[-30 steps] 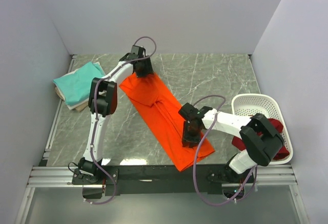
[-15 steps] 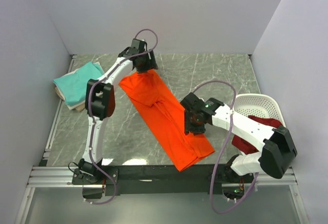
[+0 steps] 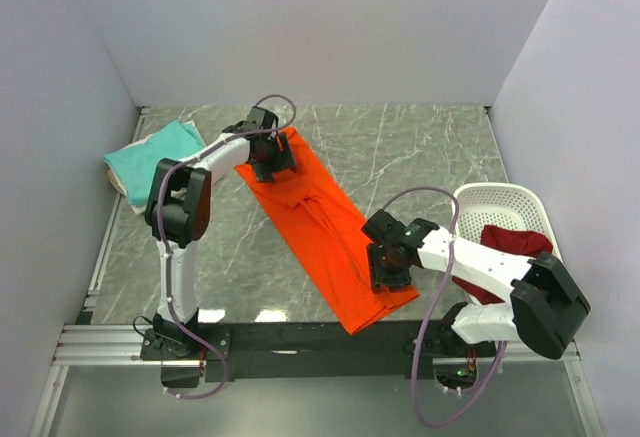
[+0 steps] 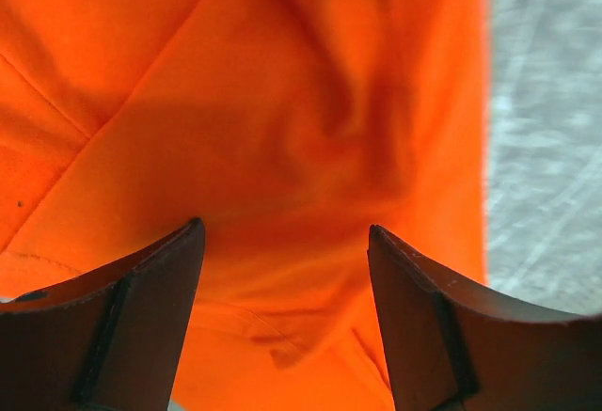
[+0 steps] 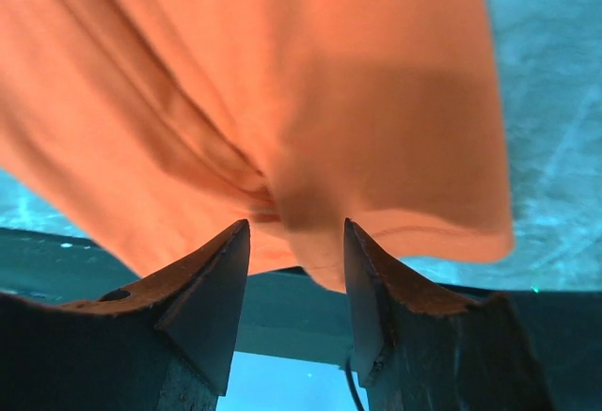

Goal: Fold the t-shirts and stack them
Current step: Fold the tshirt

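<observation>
Orange t-shirt [image 3: 320, 219]: lies flat on the marble table [image 3: 430, 152] as a long narrow strip. It runs diagonally from the far left-centre to the near edge, where its lower corner reaches the black rail [image 3: 300, 335]. Creases run lengthwise down the middle of the strip.

Left gripper [image 3: 272, 157]: positioned over the far end of the strip, low above the cloth. In the left wrist view its fingers [image 4: 150, 331] stand well spread. Orange fabric with a seam and a hem fills the gap between them, and bare marble shows at the right. No cloth is pinched.

Right gripper [image 3: 388, 269]: positioned over the near end of the strip, close to its right edge. In the right wrist view its fingers [image 5: 212, 289] are parted by a narrower gap. The hem of the shirt hangs just at the fingertips, with a bunched fold directly above the gap. The dark table edge shows between the fingers, and they do not clamp the fabric.

Teal t-shirt [image 3: 152, 160]: folded, at the far left of the table, resting on top of a cream t-shirt [image 3: 121, 183] whose edge shows beneath it.

Basket [image 3: 478, 195]: white, perforated, at the right edge of the table. Dark red t-shirts [image 3: 515, 241] lie inside it, part of the cloth hanging over its near side behind the right arm.
</observation>
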{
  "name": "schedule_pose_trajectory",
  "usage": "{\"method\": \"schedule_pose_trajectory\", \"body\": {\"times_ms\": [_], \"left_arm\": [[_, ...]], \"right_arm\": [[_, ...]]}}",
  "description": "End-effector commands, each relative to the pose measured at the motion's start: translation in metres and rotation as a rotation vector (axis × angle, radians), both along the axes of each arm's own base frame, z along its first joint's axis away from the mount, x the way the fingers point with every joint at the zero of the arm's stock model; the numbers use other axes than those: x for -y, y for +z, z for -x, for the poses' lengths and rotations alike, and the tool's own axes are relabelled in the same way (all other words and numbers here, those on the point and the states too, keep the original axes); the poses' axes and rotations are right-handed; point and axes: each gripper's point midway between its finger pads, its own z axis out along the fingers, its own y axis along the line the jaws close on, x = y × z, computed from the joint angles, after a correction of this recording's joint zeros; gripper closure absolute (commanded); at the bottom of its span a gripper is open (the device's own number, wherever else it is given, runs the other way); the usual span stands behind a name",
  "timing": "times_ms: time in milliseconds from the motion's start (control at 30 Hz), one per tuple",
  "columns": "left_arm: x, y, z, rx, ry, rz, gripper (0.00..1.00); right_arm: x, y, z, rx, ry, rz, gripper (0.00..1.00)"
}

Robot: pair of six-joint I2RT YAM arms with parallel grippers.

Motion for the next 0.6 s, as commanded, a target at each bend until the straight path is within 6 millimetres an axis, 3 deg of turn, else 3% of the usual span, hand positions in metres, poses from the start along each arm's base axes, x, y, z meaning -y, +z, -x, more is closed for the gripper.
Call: {"method": "schedule_pose_trajectory", "body": {"times_ms": [0, 233, 367, 567], "left_arm": [[-0.003, -0.008, -0.005, -0.002, 0.028, -0.016, 0.24], [-0.007, -0.043, -0.014, -0.043, 0.031, -0.072, 0.24], [-0.007, -0.053, -0.021, -0.05, 0.023, -0.086, 0.24], [-0.008, -0.06, -0.033, -0.028, -0.003, -0.118, 0.24]], "right_arm": [[-0.015, 0.003, -0.002, 0.036, 0.035, -0.078, 0.48], [-0.013, -0.008, 0.013, -0.004, 0.055, -0.059, 0.48], [-0.013, -0.011, 0.018, -0.022, 0.062, -0.045, 0.5], [-0.026, -0.016, 0.023, -0.046, 0.083, -0.055, 0.69]]}}
